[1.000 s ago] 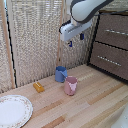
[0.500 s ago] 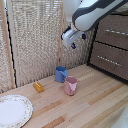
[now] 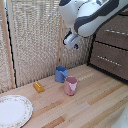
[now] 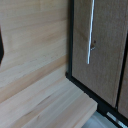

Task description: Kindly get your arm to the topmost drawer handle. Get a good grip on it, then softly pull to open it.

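Note:
My white arm [image 3: 92, 15] reaches in from the top of the exterior view. Its gripper [image 3: 72, 41] with blue-tipped fingers hangs in the air above the blue cup, left of the dark brown drawers [image 3: 112, 45] and apart from them. It holds nothing and looks open. Two thin silver drawer handles show there, the upper [image 3: 117, 31] and a lower one [image 3: 107, 59]. Anything above them is hidden by the arm. In the wrist view a silver handle [image 4: 90, 32] runs across a brown drawer front [image 4: 102, 50], still at a distance. No finger touches it.
A blue cup [image 3: 61, 74] and a pink cup [image 3: 70, 85] stand on the pale wooden tabletop [image 3: 95, 105]. An orange block [image 3: 38, 87] and a white plate [image 3: 12, 110] lie at the exterior view's left. A woven screen [image 3: 35, 40] stands behind.
The gripper has come down a little and edged toward the exterior view's right, nearer the drawers. The cups, block and plate have not moved.

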Motion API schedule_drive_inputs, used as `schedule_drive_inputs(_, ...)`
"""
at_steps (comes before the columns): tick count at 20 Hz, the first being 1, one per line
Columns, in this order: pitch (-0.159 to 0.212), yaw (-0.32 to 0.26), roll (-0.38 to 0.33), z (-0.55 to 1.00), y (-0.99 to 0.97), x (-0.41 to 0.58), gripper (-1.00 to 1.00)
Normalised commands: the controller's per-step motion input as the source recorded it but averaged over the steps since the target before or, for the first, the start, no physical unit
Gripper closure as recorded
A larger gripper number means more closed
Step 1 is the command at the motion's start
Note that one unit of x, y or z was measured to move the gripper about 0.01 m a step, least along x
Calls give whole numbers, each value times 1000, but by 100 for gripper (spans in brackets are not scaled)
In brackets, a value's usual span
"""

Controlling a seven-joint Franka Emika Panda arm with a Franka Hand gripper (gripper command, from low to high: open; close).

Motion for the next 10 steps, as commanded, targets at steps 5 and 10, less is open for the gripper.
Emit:
schedule_drive_inputs(5, 0, 68, -375, 0, -97, 156, -100)
schedule_drive_inputs(10, 0, 37, -375, 5, -91, 238, -100)
